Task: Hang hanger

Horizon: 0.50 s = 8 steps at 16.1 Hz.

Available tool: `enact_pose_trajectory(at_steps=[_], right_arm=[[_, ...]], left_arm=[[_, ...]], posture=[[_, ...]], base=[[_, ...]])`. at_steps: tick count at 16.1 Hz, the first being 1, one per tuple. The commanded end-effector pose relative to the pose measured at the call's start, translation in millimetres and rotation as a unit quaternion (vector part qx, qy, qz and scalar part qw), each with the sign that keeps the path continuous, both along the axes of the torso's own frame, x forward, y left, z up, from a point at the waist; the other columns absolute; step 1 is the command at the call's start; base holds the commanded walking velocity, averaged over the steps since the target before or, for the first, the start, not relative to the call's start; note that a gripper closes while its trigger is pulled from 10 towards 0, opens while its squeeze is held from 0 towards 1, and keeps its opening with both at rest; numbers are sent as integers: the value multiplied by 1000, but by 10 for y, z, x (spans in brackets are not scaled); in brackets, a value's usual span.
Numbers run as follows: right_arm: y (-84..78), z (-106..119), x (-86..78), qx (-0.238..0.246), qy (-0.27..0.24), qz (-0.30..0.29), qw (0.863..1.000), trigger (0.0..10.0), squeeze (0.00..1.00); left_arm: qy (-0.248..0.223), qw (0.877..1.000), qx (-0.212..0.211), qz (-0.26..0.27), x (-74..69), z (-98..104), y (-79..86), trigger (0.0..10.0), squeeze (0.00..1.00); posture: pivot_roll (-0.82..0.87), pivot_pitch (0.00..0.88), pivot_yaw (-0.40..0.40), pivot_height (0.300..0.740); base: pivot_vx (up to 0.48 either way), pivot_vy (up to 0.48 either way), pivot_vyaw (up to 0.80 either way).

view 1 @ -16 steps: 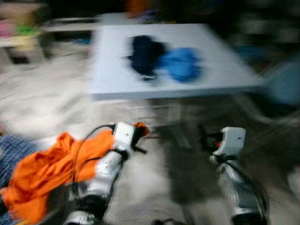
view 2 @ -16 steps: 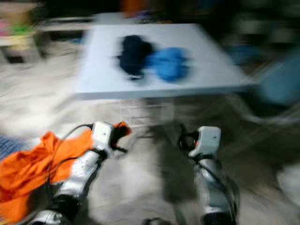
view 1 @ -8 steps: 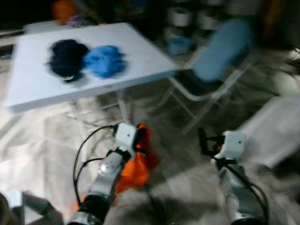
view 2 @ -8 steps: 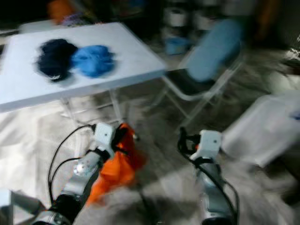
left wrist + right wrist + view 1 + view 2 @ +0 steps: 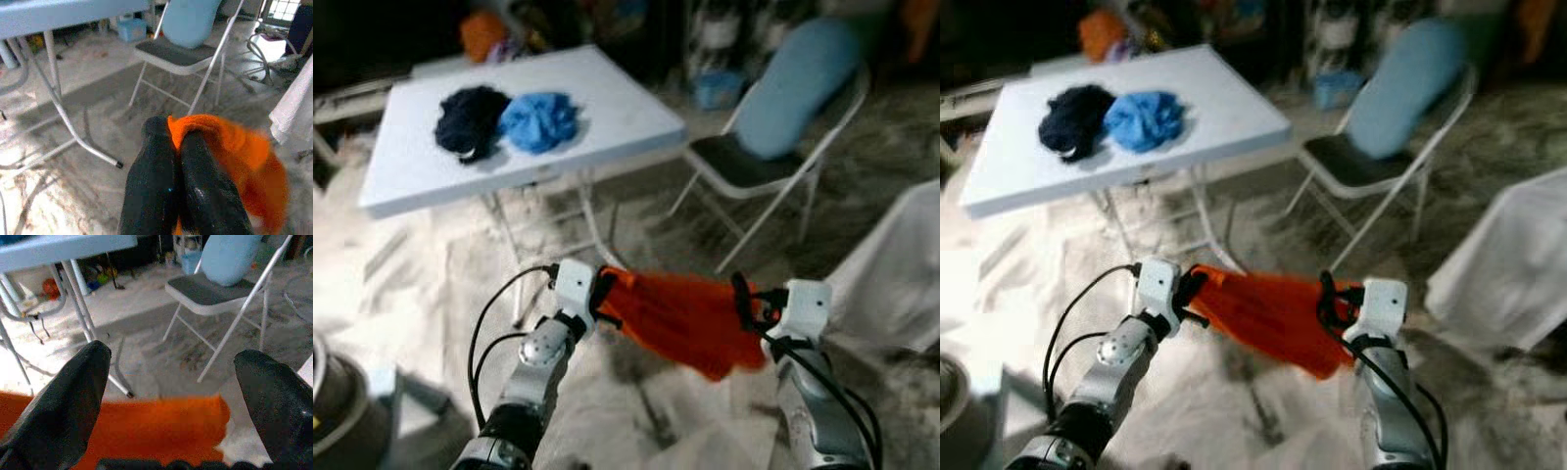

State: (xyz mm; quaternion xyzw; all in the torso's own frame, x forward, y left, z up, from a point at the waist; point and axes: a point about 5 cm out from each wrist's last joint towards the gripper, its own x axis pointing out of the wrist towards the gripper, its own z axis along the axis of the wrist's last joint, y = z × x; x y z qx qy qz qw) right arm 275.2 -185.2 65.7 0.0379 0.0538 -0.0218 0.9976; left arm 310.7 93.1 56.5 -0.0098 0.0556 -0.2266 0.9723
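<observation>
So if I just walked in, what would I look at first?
Probably the bright orange cloth, pinched by the left gripper and swinging out toward the open right gripper, above the pale floor. Next, the white folding table ahead on the left, with a dark navy bundle and a blue bundle lying side by side. To the table's right stands a folding chair with a light blue back.

Both silver arms are held forward. The left gripper (image 5: 178, 147) is clamped on the orange cloth garment (image 5: 680, 318); beside that garment, the right gripper (image 5: 171, 396) is spread wide.
</observation>
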Motion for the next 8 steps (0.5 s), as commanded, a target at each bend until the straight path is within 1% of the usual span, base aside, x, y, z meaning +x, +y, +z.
enact_pose_trajectory(at_steps=[1,8], right_arm=[[65,47,38,6,-9,4,1000,10000,0],[79,37,23,6,-5,2,1000,10000,0]], left_arm=[[-18,1000,1,7,91,116,78,10000,0],[-15,1000,4,2,80,96,98,10000,0]], posture=[[-179,71,31,740],[-174,77,30,740]], base=[[0,480,0],[0,480,0]])
